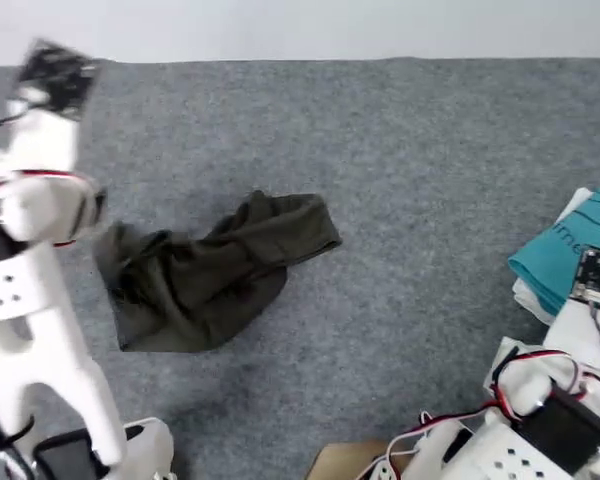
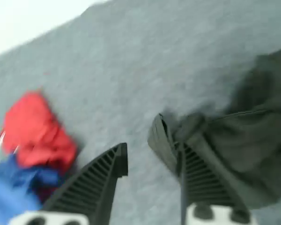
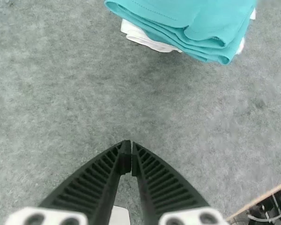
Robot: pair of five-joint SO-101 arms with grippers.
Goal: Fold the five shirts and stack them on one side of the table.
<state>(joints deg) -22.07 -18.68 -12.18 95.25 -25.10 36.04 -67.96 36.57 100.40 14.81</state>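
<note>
Risk, no hold: the left gripper (image 2: 146, 152) has its jaws well apart. A raised fold of the dark olive shirt (image 2: 243, 126) lies well below the fingers and is not pinched. If the arm lifts now, I think the cloth stays on the table.
Risk, wrong layer: the fold is thick and doubled. Closing on it may catch several layers together, and the shirt would then come up as a lump instead of opening flat.
Risk, neighbours: the red shirt (image 2: 35, 126) and the blue shirt (image 2: 14, 187) lie bunched together near the open jaw. A wide sweep could drag them.
Right gripper (image 3: 127, 145): jaws closed together, holding nothing, above the grey felt table (image 1: 430, 150). It cannot help to spread the cloth from there.
Dark olive shirt, place: left of the middle of the table, just beside the left arm.
Dark olive shirt, look: crumpled, with deep wrinkles and one part thrown out to the side. It is not folded.
Stack: the teal shirt (image 3: 187, 23) lies folded on a white shirt (image 3: 145, 40) at the table's right edge, well apart from the olive one.
</note>
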